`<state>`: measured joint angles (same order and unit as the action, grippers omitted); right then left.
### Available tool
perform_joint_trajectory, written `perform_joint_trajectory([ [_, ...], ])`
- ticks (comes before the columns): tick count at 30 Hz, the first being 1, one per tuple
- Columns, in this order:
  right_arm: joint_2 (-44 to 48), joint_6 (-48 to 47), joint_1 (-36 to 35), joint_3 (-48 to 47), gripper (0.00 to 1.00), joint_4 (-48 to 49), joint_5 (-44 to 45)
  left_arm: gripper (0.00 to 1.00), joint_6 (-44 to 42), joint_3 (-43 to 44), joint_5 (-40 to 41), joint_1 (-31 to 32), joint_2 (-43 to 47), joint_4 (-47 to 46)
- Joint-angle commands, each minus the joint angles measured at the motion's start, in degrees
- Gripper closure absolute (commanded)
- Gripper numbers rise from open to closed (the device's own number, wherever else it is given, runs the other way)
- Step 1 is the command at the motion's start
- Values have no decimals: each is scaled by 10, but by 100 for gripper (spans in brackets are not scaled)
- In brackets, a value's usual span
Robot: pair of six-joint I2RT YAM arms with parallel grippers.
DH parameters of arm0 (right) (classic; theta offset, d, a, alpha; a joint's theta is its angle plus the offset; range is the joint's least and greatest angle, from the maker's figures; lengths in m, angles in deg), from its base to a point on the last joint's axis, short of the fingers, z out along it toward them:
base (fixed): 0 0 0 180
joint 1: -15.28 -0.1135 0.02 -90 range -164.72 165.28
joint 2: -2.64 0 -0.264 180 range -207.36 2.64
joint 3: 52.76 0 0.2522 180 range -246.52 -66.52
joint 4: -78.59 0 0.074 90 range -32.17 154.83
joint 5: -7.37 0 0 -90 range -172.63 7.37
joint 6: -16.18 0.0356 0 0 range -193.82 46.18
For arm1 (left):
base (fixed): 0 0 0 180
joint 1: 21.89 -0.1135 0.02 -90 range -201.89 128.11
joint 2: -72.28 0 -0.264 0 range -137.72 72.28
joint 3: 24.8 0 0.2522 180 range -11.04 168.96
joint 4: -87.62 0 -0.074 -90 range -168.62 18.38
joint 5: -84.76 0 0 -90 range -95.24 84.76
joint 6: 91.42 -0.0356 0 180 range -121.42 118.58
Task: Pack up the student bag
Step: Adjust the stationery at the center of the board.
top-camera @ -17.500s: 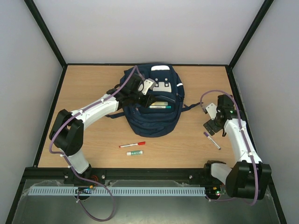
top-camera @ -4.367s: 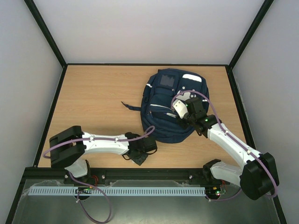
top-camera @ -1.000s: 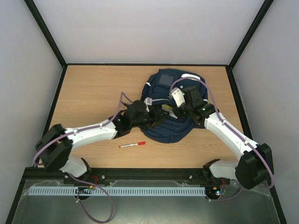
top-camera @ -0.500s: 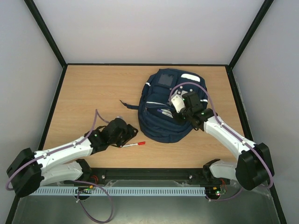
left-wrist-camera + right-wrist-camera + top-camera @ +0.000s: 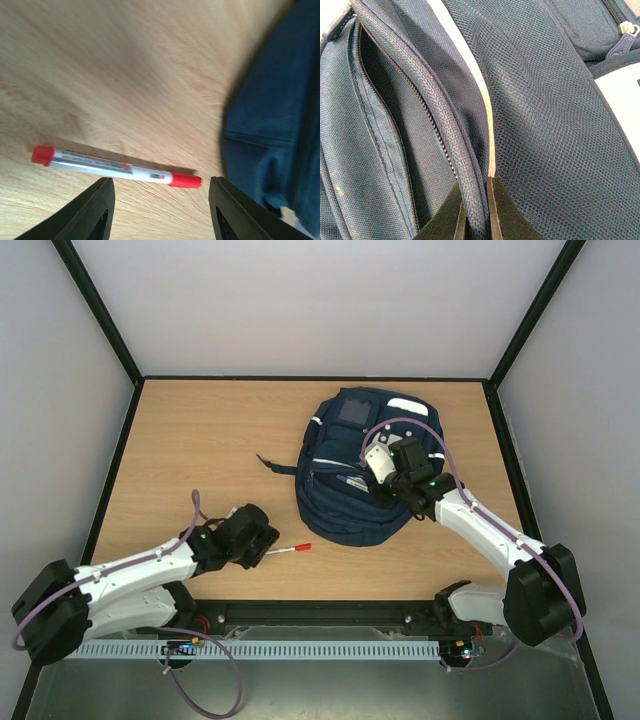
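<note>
Left gripper (image 5: 159, 200) just swung back from the backpack (image 5: 345, 515), jaws apart over the red pen (image 5: 116, 167) at lower left; right gripper (image 5: 476, 212) still pinches the pocket edge, so pen's probably next.

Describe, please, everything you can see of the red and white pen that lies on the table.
The pen is a slim marker with a white barrel that carries small print, and it is red at both ends; it looks like plastic. It lies flat on the wooden table, crosswise just ahead of the open left fingers, which do not grip it. The navy student bag sits close to one red end but apart from it.
</note>
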<state>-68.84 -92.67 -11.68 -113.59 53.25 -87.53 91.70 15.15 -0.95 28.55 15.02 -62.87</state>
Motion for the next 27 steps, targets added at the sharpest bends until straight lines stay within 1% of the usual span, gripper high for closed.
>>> perform_joint_trajectory([
  [1,-4,-4,-1,7,99,14,-25,46,28,21,-26,-3,-56,34],
  [7,-1,-6,-1,9,99,15,-20,49,37,41,-56,-4,-133,30],
  [12,5,-7,-1,10,99,15,-19,51,36,47,-56,-5,-169,9],
  [15,7,-7,0,12,99,15,-18,53,20,58,-57,-16,-187,9],
  [21,11,-9,0,12,99,14,-18,58,-62,91,-80,-84,-242,46],
  [27,16,-10,1,12,99,14,-16,66,-179,180,-77,-131,-345,128],
])
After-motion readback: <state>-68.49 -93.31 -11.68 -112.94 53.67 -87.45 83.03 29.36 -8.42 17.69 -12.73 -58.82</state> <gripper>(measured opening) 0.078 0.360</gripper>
